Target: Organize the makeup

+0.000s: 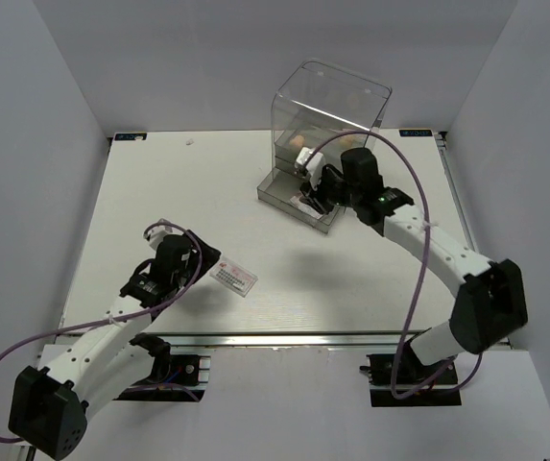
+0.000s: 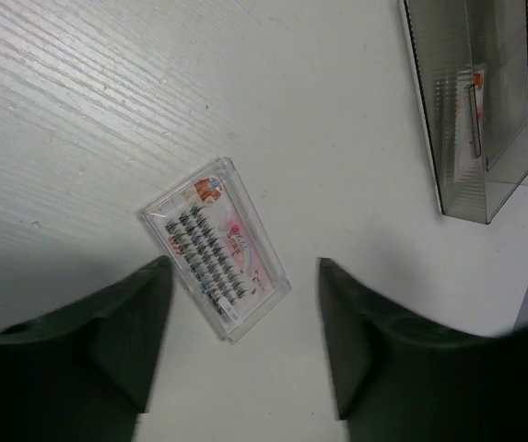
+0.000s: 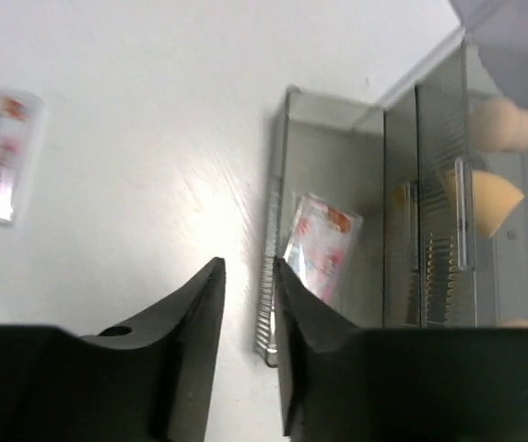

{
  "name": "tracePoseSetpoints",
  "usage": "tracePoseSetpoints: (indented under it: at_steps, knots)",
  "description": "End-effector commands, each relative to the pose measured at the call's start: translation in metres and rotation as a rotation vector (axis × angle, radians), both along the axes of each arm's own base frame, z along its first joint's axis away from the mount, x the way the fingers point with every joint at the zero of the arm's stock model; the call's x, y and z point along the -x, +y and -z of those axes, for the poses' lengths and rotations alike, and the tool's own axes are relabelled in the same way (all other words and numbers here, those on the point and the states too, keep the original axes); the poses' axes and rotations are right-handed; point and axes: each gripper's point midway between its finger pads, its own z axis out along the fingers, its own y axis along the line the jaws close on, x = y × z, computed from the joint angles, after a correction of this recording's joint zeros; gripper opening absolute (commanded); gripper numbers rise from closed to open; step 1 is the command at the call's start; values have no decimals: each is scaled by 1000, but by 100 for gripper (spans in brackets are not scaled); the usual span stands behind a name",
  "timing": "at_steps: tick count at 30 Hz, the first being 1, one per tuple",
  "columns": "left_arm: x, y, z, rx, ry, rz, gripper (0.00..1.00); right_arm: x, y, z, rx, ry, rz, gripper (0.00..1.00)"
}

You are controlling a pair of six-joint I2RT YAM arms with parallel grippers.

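I am looking at my white table [image 1: 188, 192]. A flat packet [image 1: 233, 279] is lying on it, and a clear drawer box [image 1: 337, 110] is standing at the back.

An overhead camera looks down on the table [image 1: 207, 192]; both wrist cameras, close, share the lash packet [image 2: 213, 249].

Nothing legible anywhere. The clear lash packet [image 2: 214, 247] lying on the table [image 2: 337, 138] bears red-and-pink print too small to read; the second packet [image 3: 322, 244], in the drawer [image 3: 328, 138], shows only blurred pink print.
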Motion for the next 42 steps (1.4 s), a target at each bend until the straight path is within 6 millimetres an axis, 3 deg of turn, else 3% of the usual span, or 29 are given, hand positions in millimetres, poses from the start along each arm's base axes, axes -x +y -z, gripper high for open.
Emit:
tracePoseSetpoints:
  at_steps: [1,2,3,5,6,8,9,11,12,17,19,27,33,34,42]
  knots:
    - [-1,-4,-3,48,14,-17,67,58,15,-27,-168,71,-205,7]
    - [0,-4,-3,47,16,-17,67,59,15,-31,-173,62,-206,7]
    - [0,-5,-2,51,25,-19,54,65,14,-31,-184,87,-205,4]
    - [1,-5,2,41,57,-16,42,79,12,-33,-207,108,-227,15]
    - [2,-4,4,31,75,-20,31,81,11,-35,-217,105,-227,51]
    - [3,-2,9,-6,138,-32,30,85,6,-37,-231,109,-198,84]
    - [4,-1,10,-17,160,-33,31,85,4,-36,-231,107,-186,89]
    - [5,-2,10,-34,201,-31,43,85,-2,-38,-238,99,-161,89]
    - [5,-2,16,-46,232,-33,54,84,-5,-38,-240,99,-153,89]
    - [9,-1,17,-85,300,-25,83,85,-12,-34,-266,142,-118,89]
    - [11,2,16,-104,315,-23,90,85,-15,-33,-279,157,-106,89]
    - [13,-7,37,-115,361,46,96,78,-30,-29,-308,185,-41,89]
    - [-4,-18,48,-135,402,74,96,76,-41,-24,-316,203,-6,89]
    - [-12,-21,42,-136,396,73,97,77,-41,-25,-321,203,-5,89]
    - [-26,-33,59,-147,468,74,97,76,-52,-18,-328,213,32,89]
